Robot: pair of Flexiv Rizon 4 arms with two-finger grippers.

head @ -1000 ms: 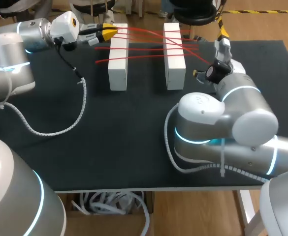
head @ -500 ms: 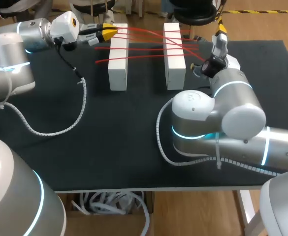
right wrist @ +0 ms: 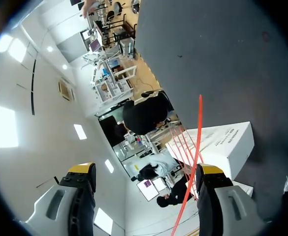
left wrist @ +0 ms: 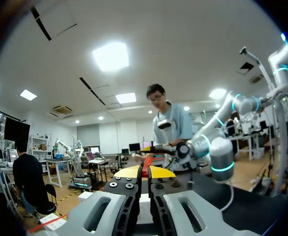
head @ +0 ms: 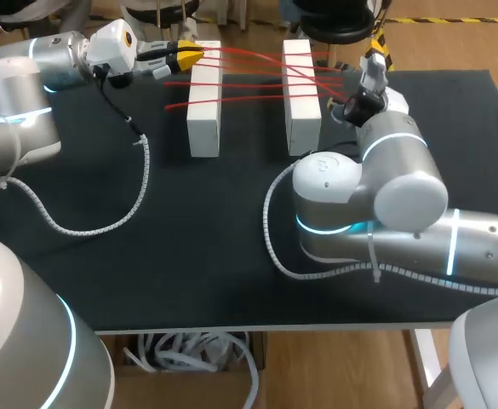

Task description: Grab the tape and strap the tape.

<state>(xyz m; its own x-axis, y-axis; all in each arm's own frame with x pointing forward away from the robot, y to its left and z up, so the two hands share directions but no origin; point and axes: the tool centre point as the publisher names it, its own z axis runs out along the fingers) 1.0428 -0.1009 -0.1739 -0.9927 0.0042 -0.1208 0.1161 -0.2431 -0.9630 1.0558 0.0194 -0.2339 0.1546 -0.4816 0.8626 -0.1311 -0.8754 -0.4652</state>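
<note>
- Two white blocks [head: 204,119] [head: 302,119], standing apart.
- Red tape [right wrist: 194,132], several strands across both.
- Left gripper [head: 186,55] clamped on the tape.
- Right gripper [right wrist: 146,170] wide open, gripping nothing.

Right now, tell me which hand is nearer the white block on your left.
Left. The left hand is at that block's far end, shut on the red tape; the right hand is open past the other block.
</note>
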